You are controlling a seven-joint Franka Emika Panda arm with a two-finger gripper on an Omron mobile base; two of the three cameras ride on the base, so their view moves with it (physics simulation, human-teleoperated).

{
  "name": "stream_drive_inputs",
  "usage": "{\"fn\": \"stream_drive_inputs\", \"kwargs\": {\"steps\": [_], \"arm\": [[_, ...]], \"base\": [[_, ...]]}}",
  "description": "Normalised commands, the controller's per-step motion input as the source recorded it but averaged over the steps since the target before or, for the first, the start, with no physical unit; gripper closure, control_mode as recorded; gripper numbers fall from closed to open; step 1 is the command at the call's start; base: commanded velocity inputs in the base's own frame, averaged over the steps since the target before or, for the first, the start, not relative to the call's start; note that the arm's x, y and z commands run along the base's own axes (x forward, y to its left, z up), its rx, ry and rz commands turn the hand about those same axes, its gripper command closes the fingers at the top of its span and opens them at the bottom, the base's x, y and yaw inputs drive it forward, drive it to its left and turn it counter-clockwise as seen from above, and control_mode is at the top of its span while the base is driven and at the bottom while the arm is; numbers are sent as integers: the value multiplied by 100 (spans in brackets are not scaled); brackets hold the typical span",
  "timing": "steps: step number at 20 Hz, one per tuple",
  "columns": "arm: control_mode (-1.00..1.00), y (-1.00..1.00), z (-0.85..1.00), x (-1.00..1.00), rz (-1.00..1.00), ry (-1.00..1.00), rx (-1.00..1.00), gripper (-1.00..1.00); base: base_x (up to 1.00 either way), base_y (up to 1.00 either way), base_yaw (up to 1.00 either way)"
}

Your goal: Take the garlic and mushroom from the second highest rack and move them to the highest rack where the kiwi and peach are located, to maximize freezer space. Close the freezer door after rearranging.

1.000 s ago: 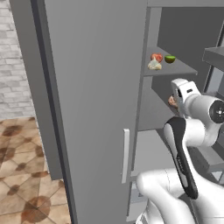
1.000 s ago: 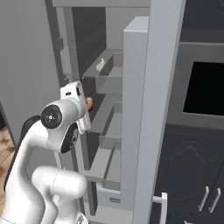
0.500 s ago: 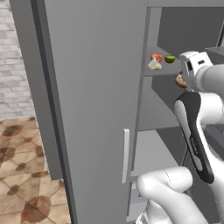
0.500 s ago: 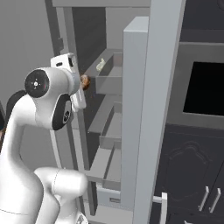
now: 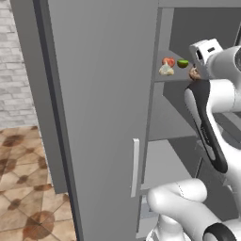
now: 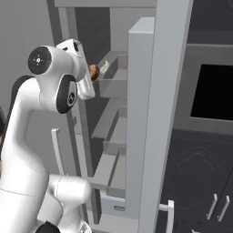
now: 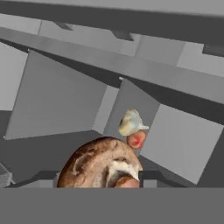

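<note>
- Brown and glossy on the cap, pale at the stem, the mushroom (image 7: 101,164) sits right in front of the hand camera, held in the gripper (image 7: 101,186); the left base view shows it as a brown lump (image 5: 194,73) at the wrist, level with the top rack (image 5: 162,78) and just to the right of the food already there.
- The pincer is closed part-way on the mushroom, jaws set wide around it; the fingertips themselves are hidden behind the cap, so I cannot tell exactly where they bear.
- Handling, as a judgement: a mushroom is light, soft and a little springy, and it bruises or crumbles under hard pressure. The rounded cap is smooth and may roll or slip sideways between flat pads. The safest hold is across the widest part of the cap, gently, not on the thin stem.
- Next outward, the garlic (image 5: 165,69) already lies on the top rack, a pale, pointed bulb; in the hand view it shows beyond the mushroom (image 7: 131,122).
- Just beside the garlic sits the reddish peach (image 5: 168,61), and to its right the green kiwi (image 5: 182,63), all close together near the front of the shelf.
- So the step in hand looks like setting the mushroom down on that shelf; free space seems to lie to the right of the kiwi, and a careless drop could nudge the round fruit.
- The freezer door (image 5: 103,117) stands wide open, with its handle (image 5: 135,167) on the outer side, seen in the right base view; closing it remains to be done.
</note>
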Motion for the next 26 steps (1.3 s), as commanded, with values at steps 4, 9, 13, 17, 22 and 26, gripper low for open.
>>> {"fn": "stream_drive_inputs", "kwargs": {"steps": [4,9,13,17,22,26], "arm": [[-100,-24,-2,52,0,0,-2,100],[-100,-32,-1,54,0,0,0,100],[-100,-21,-16,53,0,0,0,100],[-100,-2,-28,43,0,0,0,100],[-100,0,-28,32,0,0,0,100],[-100,-3,-9,41,0,0,0,100]], "base": [[0,0,0],[0,0,0],[0,0,0],[0,0,0],[0,0,0],[0,0,0]]}}
